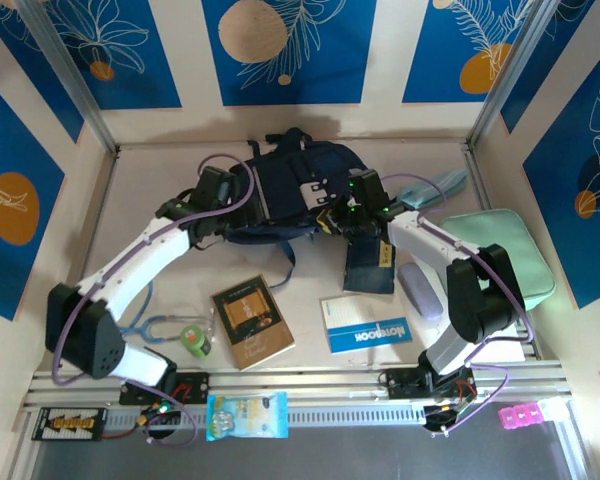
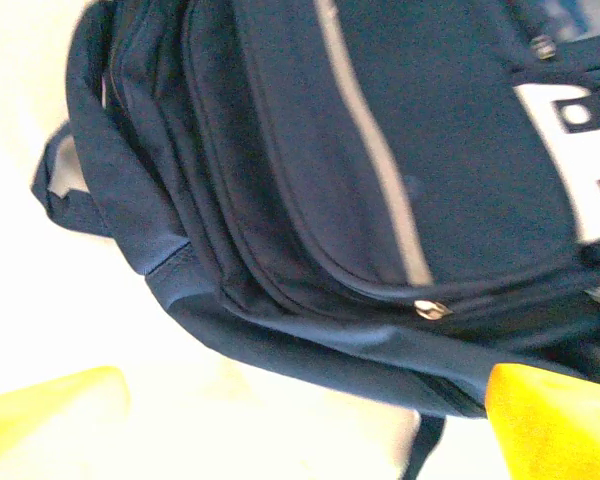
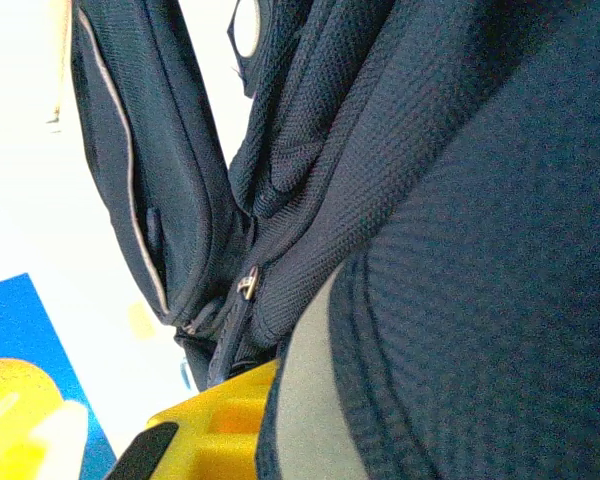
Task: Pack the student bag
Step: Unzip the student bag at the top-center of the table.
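At the worktop's (image 1: 150,175) far side lies the bag (image 1: 290,185), right pincer (image 1: 340,215) clenched on its fabric, left pincer (image 1: 237,203) released alongside. Opening step, apparently; next, the left must catch a zip pull (image 2: 432,309).

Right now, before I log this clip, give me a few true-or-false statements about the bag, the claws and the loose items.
1. The student bag lies at the far side of the table, between the left claw and the right claw. True.
2. The left claw is shut on a strap. False: its fingers stand wide apart beside the bag.
3. The blue notebook lies on the table, outside the bag. True.
4. The mint-green case is inside the bag. False: it lies on the table near its right edge.
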{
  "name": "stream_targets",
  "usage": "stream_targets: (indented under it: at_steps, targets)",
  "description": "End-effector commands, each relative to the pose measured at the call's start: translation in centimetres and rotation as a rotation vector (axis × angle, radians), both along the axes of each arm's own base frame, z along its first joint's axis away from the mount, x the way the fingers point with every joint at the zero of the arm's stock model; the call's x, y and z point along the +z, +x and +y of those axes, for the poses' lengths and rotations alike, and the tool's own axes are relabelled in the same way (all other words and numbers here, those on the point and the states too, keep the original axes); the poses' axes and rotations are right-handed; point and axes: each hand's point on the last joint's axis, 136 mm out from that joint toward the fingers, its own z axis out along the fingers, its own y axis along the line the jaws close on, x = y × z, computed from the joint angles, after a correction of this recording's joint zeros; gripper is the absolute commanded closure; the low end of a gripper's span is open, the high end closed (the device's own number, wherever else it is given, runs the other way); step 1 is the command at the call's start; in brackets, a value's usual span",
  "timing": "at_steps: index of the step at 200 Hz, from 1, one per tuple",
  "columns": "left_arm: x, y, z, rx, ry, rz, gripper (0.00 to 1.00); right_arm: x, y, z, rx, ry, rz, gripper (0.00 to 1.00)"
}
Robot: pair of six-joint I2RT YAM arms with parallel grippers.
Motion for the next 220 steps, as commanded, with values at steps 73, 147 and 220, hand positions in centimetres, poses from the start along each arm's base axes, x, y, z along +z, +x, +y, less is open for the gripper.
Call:
stream_targets:
  at_steps: [73, 147, 220]
  targets:
    - [-1.5, -3.5, -12.8, -0.314, 0.064, -0.017, 0.35, 4.0, 1.9, 2.4, -0.016, 0.091, -0.060, 1.00]
    - [-5.7, -1.5, -14.7, -0.245, 0.088, 0.039, 0.67, 5.4, 1.7, 2.2, 0.001, 0.114, -0.092, 1.00]
    - [-5.4, -0.1, -15.4, -0.225, 0.077, -0.004, 0.79, 7.7, 1.9, 3.1, 0.048, 0.268, -0.075, 1.00]
